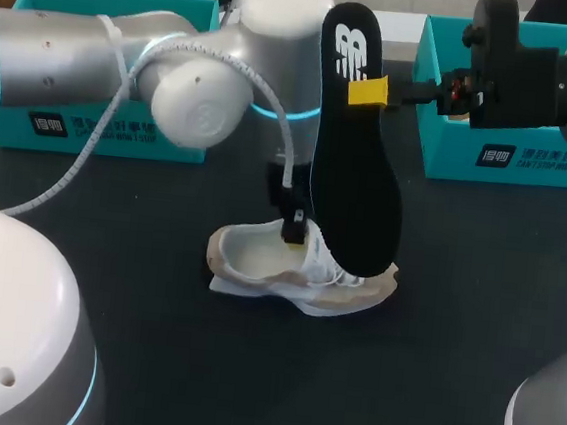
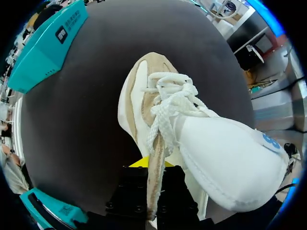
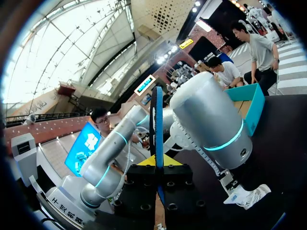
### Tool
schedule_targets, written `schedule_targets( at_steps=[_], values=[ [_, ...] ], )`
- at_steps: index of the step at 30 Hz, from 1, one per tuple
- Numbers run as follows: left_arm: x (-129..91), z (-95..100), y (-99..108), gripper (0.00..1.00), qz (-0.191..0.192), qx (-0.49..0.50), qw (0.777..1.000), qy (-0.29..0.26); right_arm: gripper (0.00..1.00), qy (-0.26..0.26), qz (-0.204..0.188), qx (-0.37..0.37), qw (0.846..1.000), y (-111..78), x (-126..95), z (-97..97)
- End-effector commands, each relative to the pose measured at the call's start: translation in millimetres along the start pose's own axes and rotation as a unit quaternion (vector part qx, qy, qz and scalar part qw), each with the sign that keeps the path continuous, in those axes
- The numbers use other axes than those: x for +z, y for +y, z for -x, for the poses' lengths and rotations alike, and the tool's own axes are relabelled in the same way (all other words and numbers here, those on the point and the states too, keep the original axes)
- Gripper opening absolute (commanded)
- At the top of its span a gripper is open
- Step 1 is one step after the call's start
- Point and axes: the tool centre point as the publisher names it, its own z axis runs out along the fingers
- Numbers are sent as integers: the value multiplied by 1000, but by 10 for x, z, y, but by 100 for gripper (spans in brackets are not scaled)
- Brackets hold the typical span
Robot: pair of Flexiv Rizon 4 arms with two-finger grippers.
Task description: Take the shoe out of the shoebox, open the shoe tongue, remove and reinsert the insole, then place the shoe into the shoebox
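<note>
The white and tan shoe (image 1: 259, 255) sits near the middle of the desk (image 1: 130, 348), my left hand (image 1: 293, 229) pinching a tan strip at its opening, while my right hand (image 1: 367, 91) grips the black insole (image 1: 357, 200) upright just above it, clamped near the insole's upper end.

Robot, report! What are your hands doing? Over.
Left gripper shut on shoe, on table. Right gripper shut on insole, upright above shoe. Shoeboxes behind, not blocking.

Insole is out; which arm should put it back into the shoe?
Right. The right gripper is shut on the black insole, held upright over the white and beige sneaker; the left gripper pinches the sneaker's edge, steadying it.
</note>
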Motion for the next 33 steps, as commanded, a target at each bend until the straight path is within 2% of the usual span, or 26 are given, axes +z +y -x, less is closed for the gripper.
schedule_targets(
  at_steps=[1,2,3,4,5,7,8,9,11,12,15,33],
  values=[
    [-135,117,56,0,44,254,947,191,0,0,-1,0,1000,11,35,11],
    [-112,123,47,0,68,284,935,201,0,0,-1,0,1000,11,35,11],
    [-97,117,51,0,76,308,925,208,0,0,-1,0,1000,11,35,11],
    [-97,117,51,0,76,308,925,208,0,0,-1,0,1000,11,35,11],
    [-78,97,56,0,110,360,898,227,0,0,-1,0,1000,11,35,11],
    [-77,63,73,0,133,410,870,238,0,0,-1,0,1000,11,35,11],
    [-88,35,96,0,137,455,844,249,0,0,-1,0,1000,11,35,11],
    [-102,32,105,0,137,469,834,257,0,0,-1,0,1000,11,35,11],
    [-146,19,138,0,135,535,795,251,0,0,-1,0,1000,11,35,11],
    [-192,17,168,0,125,579,763,256,0,0,-1,0,1000,11,35,11],
    [-303,43,223,0,104,650,710,250,0,0,-1,0,1000,11,35,11],
    [-303,43,223,0,104,650,710,250,0,0,-1,0,1000,11,35,11]
  ],
)
